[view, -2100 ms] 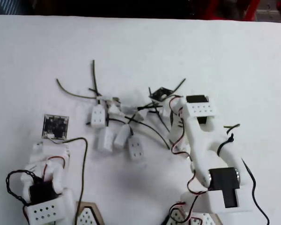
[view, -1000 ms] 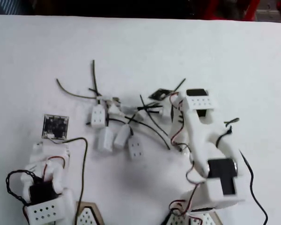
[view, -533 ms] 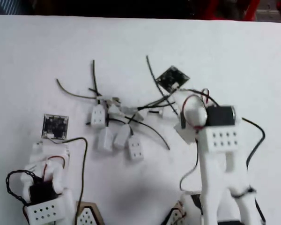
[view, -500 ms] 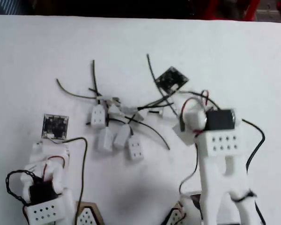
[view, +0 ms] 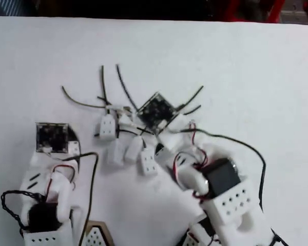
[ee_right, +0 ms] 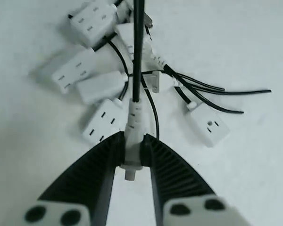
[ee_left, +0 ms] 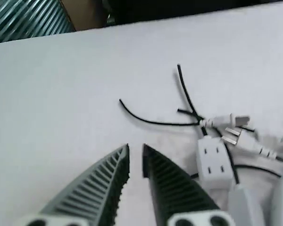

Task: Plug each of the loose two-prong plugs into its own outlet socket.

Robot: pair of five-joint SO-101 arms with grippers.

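My right gripper (ee_right: 133,162) is shut on a white two-prong plug (ee_right: 133,123), whose black cord (ee_right: 137,47) runs straight away from the fingers. It hangs over a cluster of white outlet sockets; the nearest socket (ee_right: 105,120) lies just beside the plug, and another socket (ee_right: 208,123) lies apart on the other side. In the high view the right arm (view: 223,189) leans over this cluster (view: 134,148). My left gripper (ee_left: 135,155) is slightly open with nothing in it, above bare table short of a socket (ee_left: 211,162) and two loose plugs (ee_left: 236,121).
Loose black cords (view: 79,102) trail out from the cluster toward the table's far side. The left arm (view: 49,179) stands at the near left. Two brown-edged base plates (view: 95,234) sit at the front edge. White table lies open on the far side and at right.
The right arm has swung from the right side leftward over the socket cluster, carrying the plug and its cord. The left arm has shifted slightly to the left.
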